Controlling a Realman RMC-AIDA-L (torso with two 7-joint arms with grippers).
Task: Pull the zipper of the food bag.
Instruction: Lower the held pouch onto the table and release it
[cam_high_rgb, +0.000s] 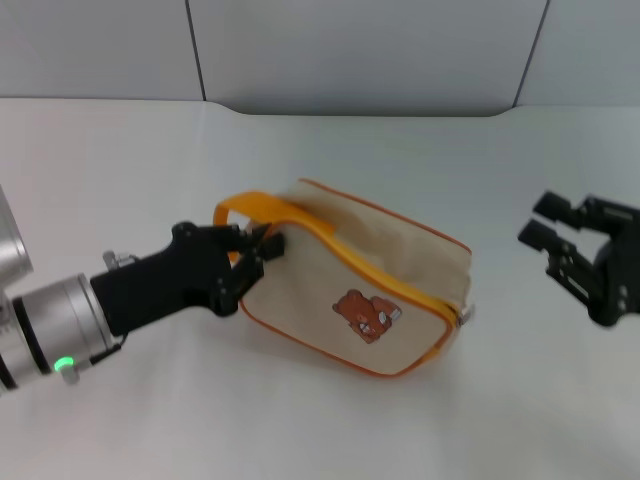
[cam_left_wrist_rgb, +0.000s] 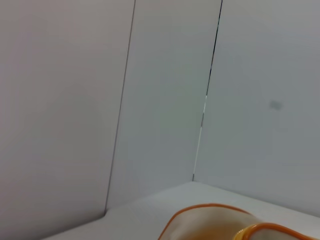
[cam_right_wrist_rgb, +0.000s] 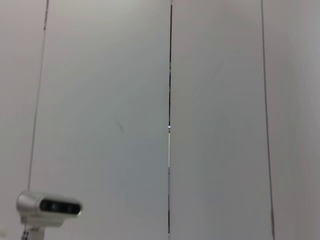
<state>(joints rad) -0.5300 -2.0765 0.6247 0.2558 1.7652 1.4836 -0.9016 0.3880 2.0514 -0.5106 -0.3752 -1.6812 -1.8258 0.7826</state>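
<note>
The food bag (cam_high_rgb: 370, 270), cream with orange piping and a brown bear print, lies on the white table in the head view. Its zipper (cam_high_rgb: 400, 283) runs along the top edge, and the small silver pull tab (cam_high_rgb: 466, 313) hangs at the bag's right end. My left gripper (cam_high_rgb: 262, 248) is shut on the bag's left end, at the base of the orange strap loop (cam_high_rgb: 245, 208). My right gripper (cam_high_rgb: 542, 220) is only slightly open and empty, to the right of the bag and clear of it. A part of the bag (cam_left_wrist_rgb: 210, 225) shows in the left wrist view.
The white table (cam_high_rgb: 120, 180) ends at grey wall panels (cam_high_rgb: 350, 50) behind. The right wrist view shows only wall panels and a small camera on a stand (cam_right_wrist_rgb: 48, 206).
</note>
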